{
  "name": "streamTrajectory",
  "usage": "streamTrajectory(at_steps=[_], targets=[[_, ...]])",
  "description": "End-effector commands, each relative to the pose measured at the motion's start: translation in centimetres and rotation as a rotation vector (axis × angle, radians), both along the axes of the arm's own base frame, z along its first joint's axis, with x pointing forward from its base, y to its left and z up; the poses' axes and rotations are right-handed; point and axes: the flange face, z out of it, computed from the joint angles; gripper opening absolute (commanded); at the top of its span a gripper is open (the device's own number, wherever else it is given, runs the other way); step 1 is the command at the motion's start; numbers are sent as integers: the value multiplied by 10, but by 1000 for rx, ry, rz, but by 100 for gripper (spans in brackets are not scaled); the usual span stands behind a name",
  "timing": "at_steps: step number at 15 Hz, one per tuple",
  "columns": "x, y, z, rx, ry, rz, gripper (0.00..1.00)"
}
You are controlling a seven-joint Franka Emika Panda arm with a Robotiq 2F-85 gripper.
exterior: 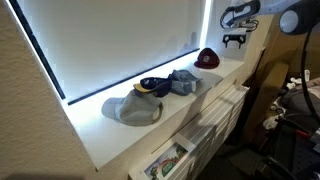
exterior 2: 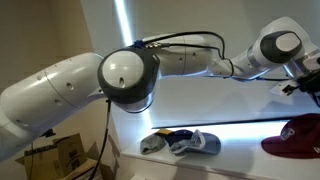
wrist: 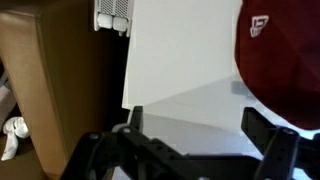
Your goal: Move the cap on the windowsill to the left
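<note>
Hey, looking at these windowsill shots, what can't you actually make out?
1. Maroon cap: in the wrist view it is cut off by the top and right edges, and its logo is blurred. In an exterior view the right edge cuts it.
2. Claw: too small in an exterior view to read its opening; only the wrist view shows it open.
3. Navy cap and blue-grey cap: overlapping and too small to separate.

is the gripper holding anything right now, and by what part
Nothing is held. The gripper is open and empty, hovering near the maroon cap.
</note>
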Motion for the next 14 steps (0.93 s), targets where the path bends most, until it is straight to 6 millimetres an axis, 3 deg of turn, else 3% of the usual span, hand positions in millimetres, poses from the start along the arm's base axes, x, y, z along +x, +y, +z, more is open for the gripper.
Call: streamTrajectory(at_steps=[1,5,8,14], targets=[[15,-1,10,-78,-163,-96,100],[18,-12,26,-103,-375,-197,100],[12,-17,32,-36,-387,8,100],[-18,-41,22,28,-362,341,100]])
